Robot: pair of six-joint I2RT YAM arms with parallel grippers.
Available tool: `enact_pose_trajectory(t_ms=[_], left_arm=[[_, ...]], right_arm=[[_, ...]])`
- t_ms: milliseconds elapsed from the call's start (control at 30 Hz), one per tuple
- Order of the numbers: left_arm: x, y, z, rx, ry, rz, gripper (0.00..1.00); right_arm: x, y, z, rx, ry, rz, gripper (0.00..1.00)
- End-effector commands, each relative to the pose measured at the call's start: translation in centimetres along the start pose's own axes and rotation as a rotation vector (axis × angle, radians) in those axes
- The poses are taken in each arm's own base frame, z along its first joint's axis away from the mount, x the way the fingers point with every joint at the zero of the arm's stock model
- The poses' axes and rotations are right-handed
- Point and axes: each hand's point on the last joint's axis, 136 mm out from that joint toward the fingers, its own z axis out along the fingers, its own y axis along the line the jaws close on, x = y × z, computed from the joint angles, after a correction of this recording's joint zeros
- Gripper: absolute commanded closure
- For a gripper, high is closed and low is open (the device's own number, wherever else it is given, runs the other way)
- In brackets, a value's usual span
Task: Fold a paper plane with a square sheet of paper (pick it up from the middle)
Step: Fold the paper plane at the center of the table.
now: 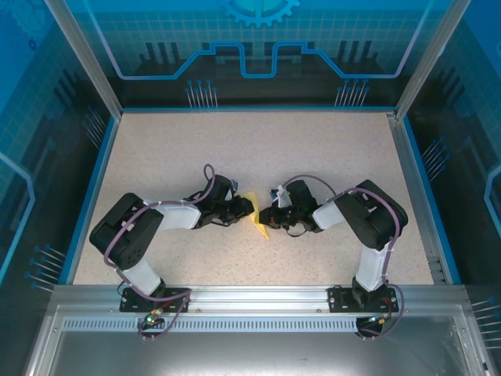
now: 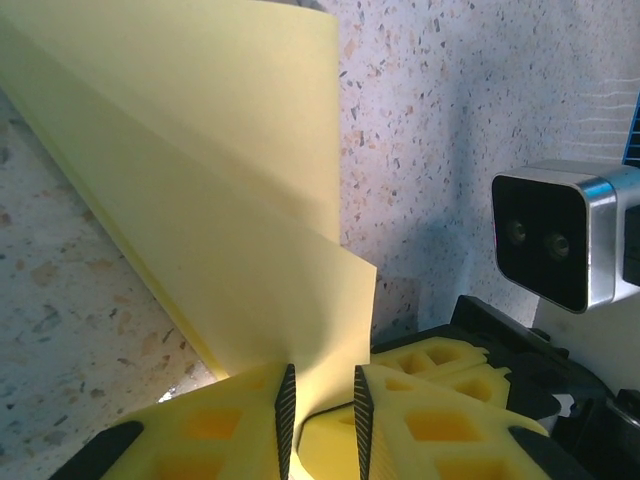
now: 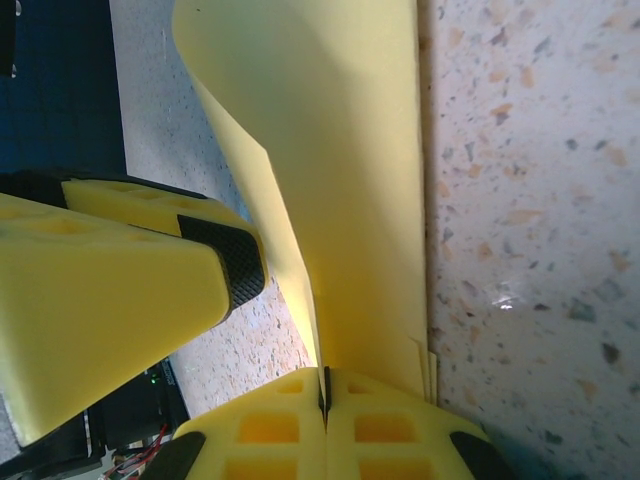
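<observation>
The pale-yellow sheet of paper [image 1: 257,220] is folded into a narrow pointed shape of several layers and is held up between the two grippers at the table's middle. My right gripper [image 3: 324,388] is shut on its layered edge, and the paper [image 3: 340,170] rises straight away from the jaws. My left gripper [image 2: 320,390] has its jaws a little apart beside the paper [image 2: 200,180]. From above, the left gripper [image 1: 244,210] and the right gripper [image 1: 268,219] face each other across the paper.
The speckled table [image 1: 258,149] is ringed by a blue rim and see-through walls. The right wrist's camera [image 2: 560,230] sits close to the left gripper. A left finger [image 3: 130,290] hangs just left of the paper.
</observation>
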Motion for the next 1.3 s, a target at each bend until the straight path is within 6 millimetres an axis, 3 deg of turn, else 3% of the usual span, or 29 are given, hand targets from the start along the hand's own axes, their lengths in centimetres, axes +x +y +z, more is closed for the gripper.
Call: enact_pose_trajectory(t_ms=[0,433,700,933,1267], left_arm=[[0.4,0.9,0.5,-0.010,0.019,0.016,0.73],[0.3,1.6,1.2,-0.040,0.032,0.022,0.74],[0.7,2.9,1.5,-0.113,0.060,-0.013,0.75],[1.0,3.6,1.5,-0.145,0.071,-0.033,0.76],[1.2,3.9,1.5,-0.150,0.079,-0.038,0.77]], right_arm=[[0.8,-4.0,0.2,0.123,0.016,0.099,0.97],[0.9,-4.0,0.3,0.129,0.030,0.107,0.96],[0.5,-2.4,0.2,0.103,0.047,0.069,0.87],[0.6,-0.5,-0.9,0.081,0.070,0.009,0.80],[2.1,-0.4,-2.7,0.107,0.083,0.004,0.76]])
